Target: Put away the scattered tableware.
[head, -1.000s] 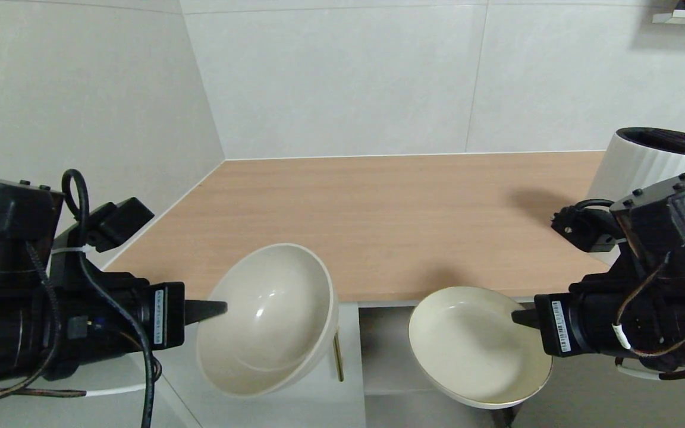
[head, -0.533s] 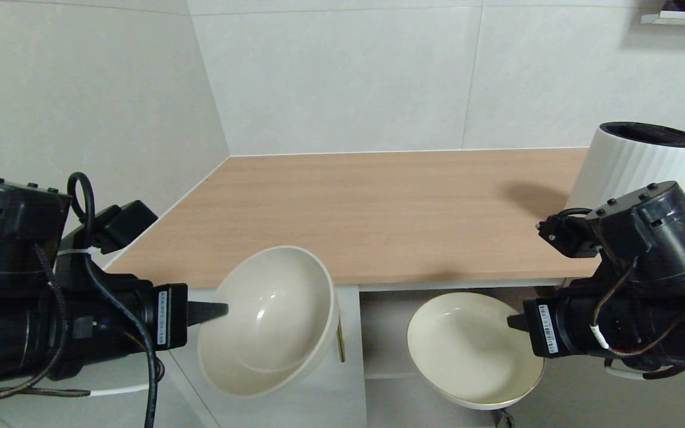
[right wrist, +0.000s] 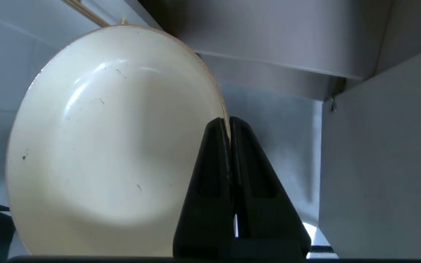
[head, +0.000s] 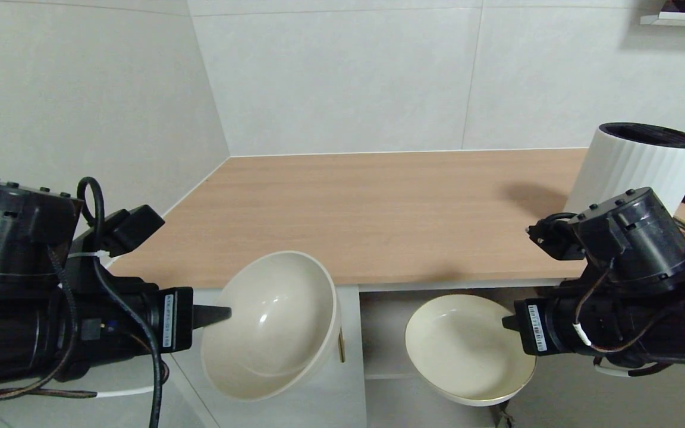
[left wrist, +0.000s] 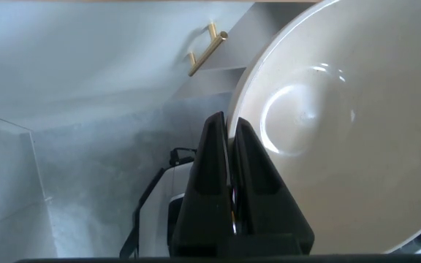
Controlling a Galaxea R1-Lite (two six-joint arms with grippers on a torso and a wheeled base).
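Your left gripper [head: 225, 311] clamps bowl [head: 268, 326] rim, lower centre of frame; right gripper [head: 506, 323] pinches plate [head: 464, 349] rim, lower right, under counter [head: 378, 208] edge.

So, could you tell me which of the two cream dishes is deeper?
The bowl in the left gripper: its walls are tall and rounded, while the right gripper holds a shallow, plate-like dish.

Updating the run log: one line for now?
left gripper shut on bowl | right gripper shut on plate | both held off countertop
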